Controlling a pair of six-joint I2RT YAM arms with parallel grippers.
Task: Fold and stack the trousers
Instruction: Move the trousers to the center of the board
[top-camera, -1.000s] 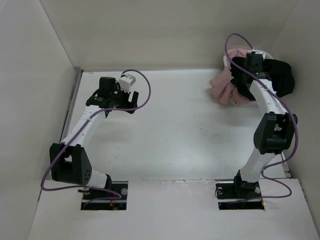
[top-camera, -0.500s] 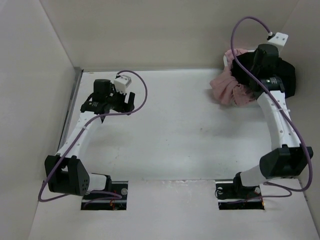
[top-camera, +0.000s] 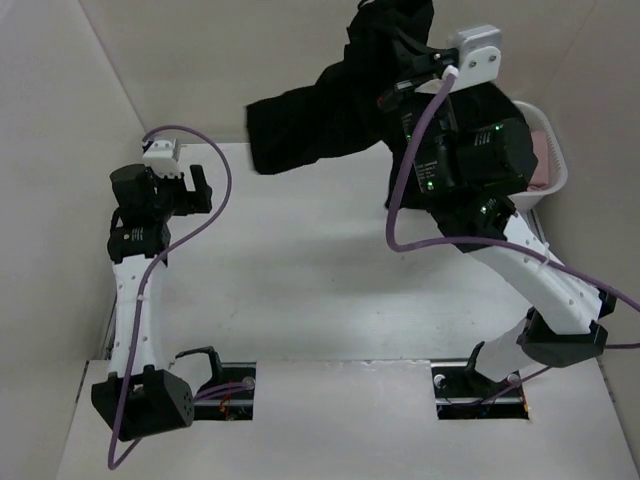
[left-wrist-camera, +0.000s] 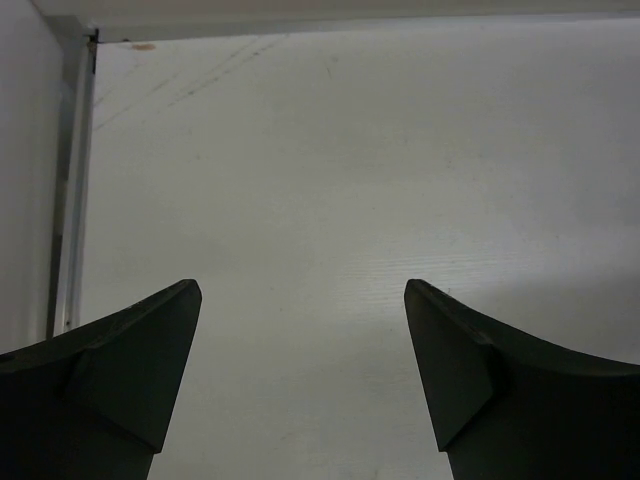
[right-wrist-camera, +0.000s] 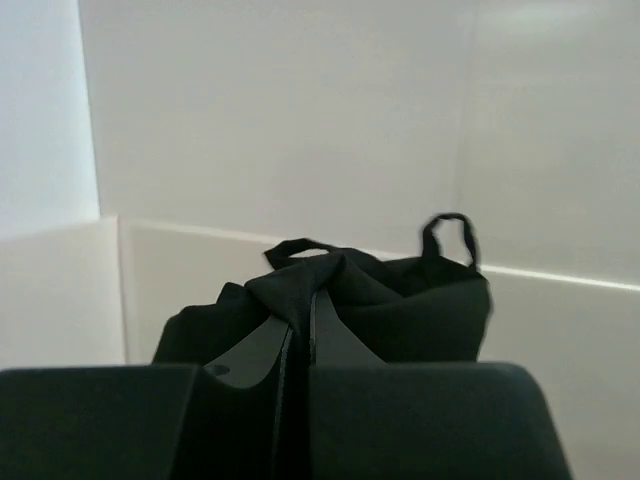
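Observation:
The black trousers (top-camera: 320, 120) hang in the air over the far middle of the table, held high by my right gripper (top-camera: 398, 68). In the right wrist view my right gripper (right-wrist-camera: 308, 296) is shut on a bunched fold of the trousers (right-wrist-camera: 410, 310), and a thin drawstring loop (right-wrist-camera: 450, 232) sticks up from the fabric. My left gripper (top-camera: 185, 188) is open and empty at the far left of the table. In the left wrist view my left gripper (left-wrist-camera: 300, 292) has only bare white table between its fingers.
A white basket (top-camera: 553, 150) with pink cloth (top-camera: 540, 168) in it stands at the far right, partly behind my right arm. White walls close in the table on the left, back and right. A metal strip (left-wrist-camera: 68, 200) runs along the left wall.
My right arm has risen and swung left, lifting the black trousers out of the basket and high over the table. My left arm has pulled back towards the left wall.

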